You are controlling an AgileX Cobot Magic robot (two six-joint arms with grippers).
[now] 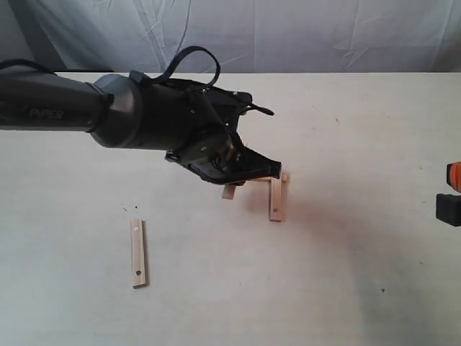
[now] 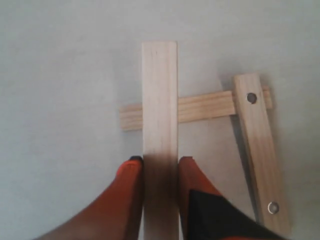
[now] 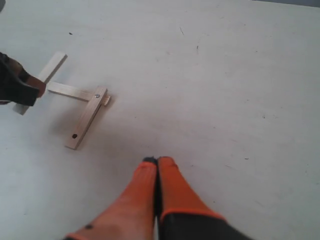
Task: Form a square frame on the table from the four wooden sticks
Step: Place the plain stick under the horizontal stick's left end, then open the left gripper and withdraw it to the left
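Note:
My left gripper (image 2: 160, 161) is shut on a plain wooden stick (image 2: 160, 95), its orange fingers (image 2: 131, 172) pressing both long edges. That stick is held above a second plain stick (image 2: 202, 106) on the table (image 1: 346, 274). A holed stick (image 2: 257, 150) overlaps the second stick's other end, forming a corner. In the exterior view my left gripper (image 1: 239, 173) hides most of this group; the held stick's end (image 1: 230, 191) and the holed stick (image 1: 276, 199) show. Another holed stick (image 1: 138, 253) lies alone to the left. My right gripper (image 3: 158, 161) is shut on nothing above bare table, far from the sticks.
The left arm (image 1: 86, 112) stretches from the left edge over the table's middle. The right gripper (image 1: 449, 194) shows at the exterior view's right edge. A pale cloth backdrop (image 1: 288, 32) hangs behind the table's far edge.

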